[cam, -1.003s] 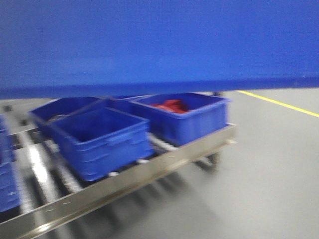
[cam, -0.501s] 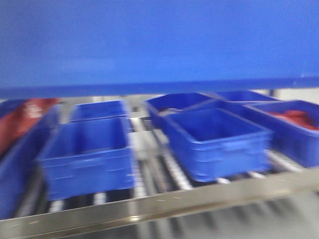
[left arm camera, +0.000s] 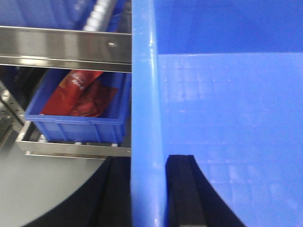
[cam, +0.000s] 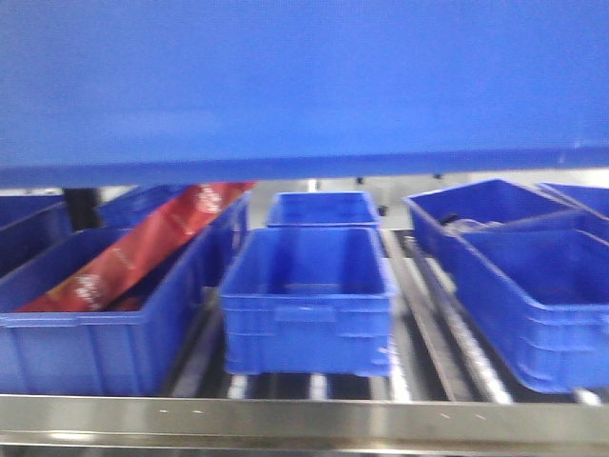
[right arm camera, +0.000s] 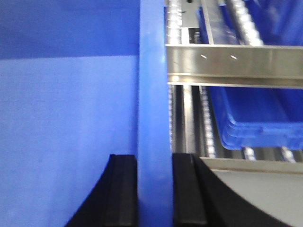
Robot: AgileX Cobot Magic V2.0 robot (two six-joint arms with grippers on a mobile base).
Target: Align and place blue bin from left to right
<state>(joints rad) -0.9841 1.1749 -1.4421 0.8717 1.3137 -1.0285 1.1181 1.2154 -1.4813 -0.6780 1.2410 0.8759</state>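
Steel roller shelving runs across the front view, its shiny front rail (cam: 304, 419) nearest the camera and several blue crates resting on the rollers behind it. Just behind the rail, the middle crate (cam: 309, 295) sits bare inside, with a far crate (cam: 322, 208) right behind it. On the left, the left crate (cam: 95, 343) holds a long red packet (cam: 143, 248) leaning diagonally. On the right, the right crate (cam: 542, 305) stands close to others farther back.

The blue bin (cam: 304, 86) is held up on the near side of the rail. Its smooth side wall spans the whole top of the front view, and its lower edge shows above the crates. The left gripper (left arm camera: 149, 163) is clamped on the bin's left wall, one black finger inside and one outside. The right gripper (right arm camera: 154, 158) pinches the right wall the same way, pads against both faces.

Beyond the left wall, a lower-shelf crate (left arm camera: 78, 125) carries red packets (left arm camera: 85, 94) above grey floor (left arm camera: 47, 189).
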